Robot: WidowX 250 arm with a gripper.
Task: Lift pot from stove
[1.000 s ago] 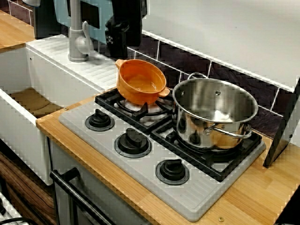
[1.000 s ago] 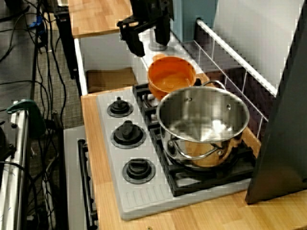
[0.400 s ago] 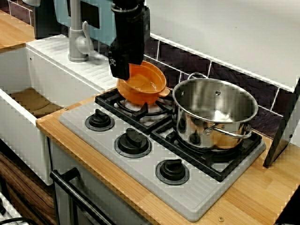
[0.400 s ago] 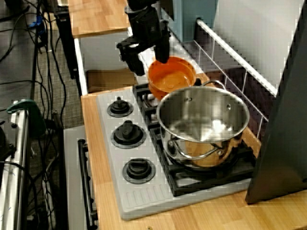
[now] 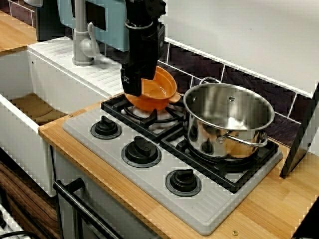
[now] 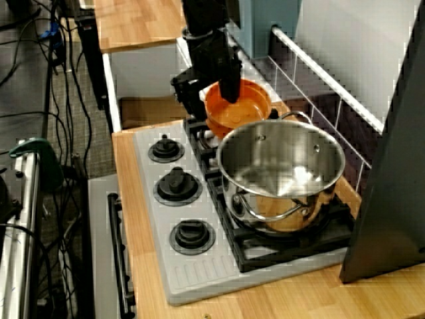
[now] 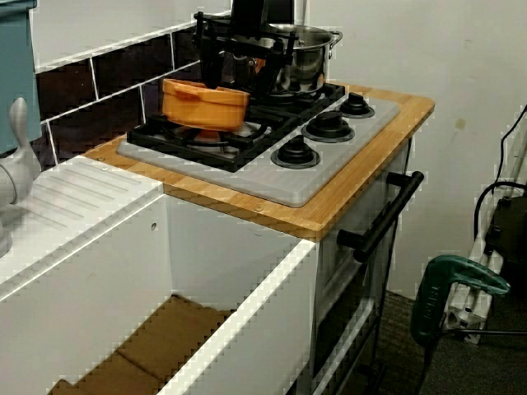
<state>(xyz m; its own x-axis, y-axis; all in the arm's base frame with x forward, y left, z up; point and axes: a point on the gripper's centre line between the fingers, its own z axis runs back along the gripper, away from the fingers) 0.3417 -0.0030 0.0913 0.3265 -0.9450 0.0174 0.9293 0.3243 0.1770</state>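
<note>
Lowered since earlier, open tool (image 6: 211,93) straddles pot (image 5: 158,92) rim on stove (image 5: 209,209)

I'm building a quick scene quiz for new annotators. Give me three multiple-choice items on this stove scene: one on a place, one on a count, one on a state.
1. Where is the orange pot?
A. on the back burner nearest the sink
B. in the sink
C. inside the steel pot

2. How many knobs are on the stove?
A. two
B. three
C. five

3. How are the fingers of the gripper placed?
A. both well above the pot
B. shut on a knob
C. straddling the pot's rim

Answers:
1 A: it sits on the grate beside the steel pot.
2 B: three black knobs line the front.
3 C: one finger is inside the bowl, one outside.
</note>
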